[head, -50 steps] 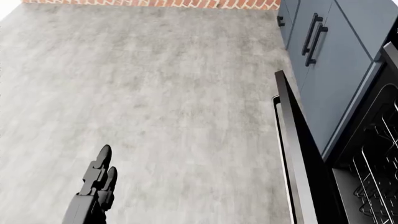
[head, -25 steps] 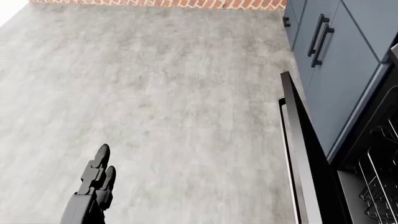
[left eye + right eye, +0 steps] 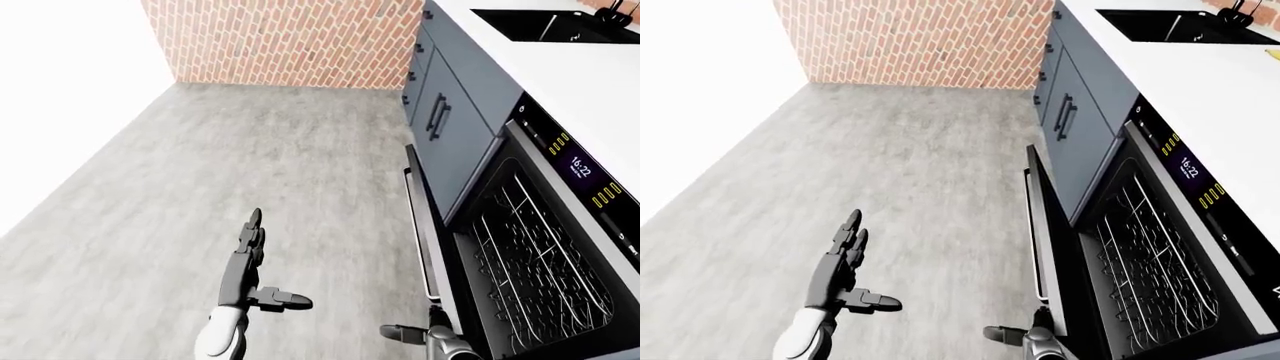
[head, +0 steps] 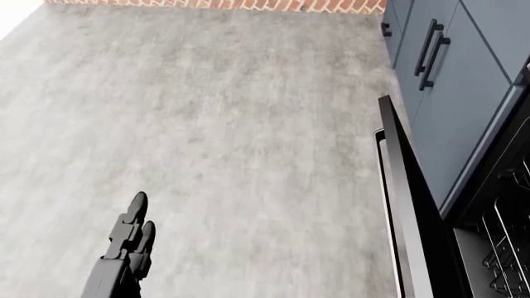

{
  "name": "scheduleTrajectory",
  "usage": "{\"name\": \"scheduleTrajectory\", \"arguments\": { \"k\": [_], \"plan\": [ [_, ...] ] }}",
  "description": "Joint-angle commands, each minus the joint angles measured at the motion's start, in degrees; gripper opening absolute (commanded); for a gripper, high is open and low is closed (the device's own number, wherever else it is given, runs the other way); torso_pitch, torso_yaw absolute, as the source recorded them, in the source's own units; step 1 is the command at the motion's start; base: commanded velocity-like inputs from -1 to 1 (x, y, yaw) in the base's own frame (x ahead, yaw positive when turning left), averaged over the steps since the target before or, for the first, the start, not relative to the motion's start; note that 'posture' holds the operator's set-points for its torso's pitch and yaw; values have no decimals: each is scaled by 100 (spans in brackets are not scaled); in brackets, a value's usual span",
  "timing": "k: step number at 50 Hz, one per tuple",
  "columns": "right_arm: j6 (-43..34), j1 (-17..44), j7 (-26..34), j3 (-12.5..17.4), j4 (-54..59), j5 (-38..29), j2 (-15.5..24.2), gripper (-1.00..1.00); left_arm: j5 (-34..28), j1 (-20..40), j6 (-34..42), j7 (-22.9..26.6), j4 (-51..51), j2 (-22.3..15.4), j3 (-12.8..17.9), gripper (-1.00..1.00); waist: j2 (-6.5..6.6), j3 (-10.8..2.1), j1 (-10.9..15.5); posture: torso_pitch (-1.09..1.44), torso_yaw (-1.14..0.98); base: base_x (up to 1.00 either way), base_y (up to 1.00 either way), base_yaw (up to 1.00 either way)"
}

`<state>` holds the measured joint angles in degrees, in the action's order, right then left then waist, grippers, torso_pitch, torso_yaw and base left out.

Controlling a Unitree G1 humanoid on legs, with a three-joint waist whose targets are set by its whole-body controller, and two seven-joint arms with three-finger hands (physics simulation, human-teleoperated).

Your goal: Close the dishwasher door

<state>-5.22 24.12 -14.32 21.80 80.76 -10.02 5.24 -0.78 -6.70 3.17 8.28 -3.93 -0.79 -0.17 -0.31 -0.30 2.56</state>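
Door [image 3: 428,247] of the dishwasher [image 3: 540,262] sits partly raised at right, drifting rightward as your view shifts; left hand [image 3: 245,259] open and empty, right hand [image 3: 420,335] open by its edge.

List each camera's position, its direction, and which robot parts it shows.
Head view: on the head, pitched steeply down at the grey concrete floor; only the black left hand shows.
Left-eye view: on the head, looking down along the open black dishwasher door; both hands show, the right hand lowest.
Right-eye view: its twin, near-identical.
All share the door and the left hand.
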Motion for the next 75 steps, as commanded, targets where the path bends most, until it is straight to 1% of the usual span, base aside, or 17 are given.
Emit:
{"name": "scheduleTrajectory", "arguments": {
  "k": [1,5,16,30,37,40,61,75],
  "plan": [
    [-11,20,-396,107,-125,66,281,100,24,83,-170,0,-247,-6,6,100,-33,-74,-60,0,0,0,0,0],
    [-30,0,-416,121,-124,71,290,100,19,81,-179,1,-237,-5,-2,100,-31,-73,-57,0,0,0,0,0],
    [-32,-32,-734,171,-125,133,318,100,31,83,-153,7,-267,-12,23,100,-20,-73,-41,0,0,0,0,0],
    [35,-52,-964,164,-125,113,353,100,40,67,-143,18,-305,-14,32,100,-19,-66,-27,0,0,0,0,0],
    [47,-52,-933,156,-124,113,333,100,44,75,-138,21,-304,-16,42,100,-20,-62,-27,0,0,0,0,0],
    [-28,-45,-1042,148,-124,85,341,100,47,75,-130,23,-314,-16,45,100,-23,-61,-30,0,0,0,0,0],
    [-160,-42,-1217,142,-125,60,397,100,16,63,-176,1,-261,-2,-5,100,-30,-58,-30,0,0,0,0,0],
    [-111,-56,-1354,181,-126,108,407,100,30,79,-165,7,-266,-10,15,100,-32,-56,-35,0,0,0,0,0]
  ]
}}
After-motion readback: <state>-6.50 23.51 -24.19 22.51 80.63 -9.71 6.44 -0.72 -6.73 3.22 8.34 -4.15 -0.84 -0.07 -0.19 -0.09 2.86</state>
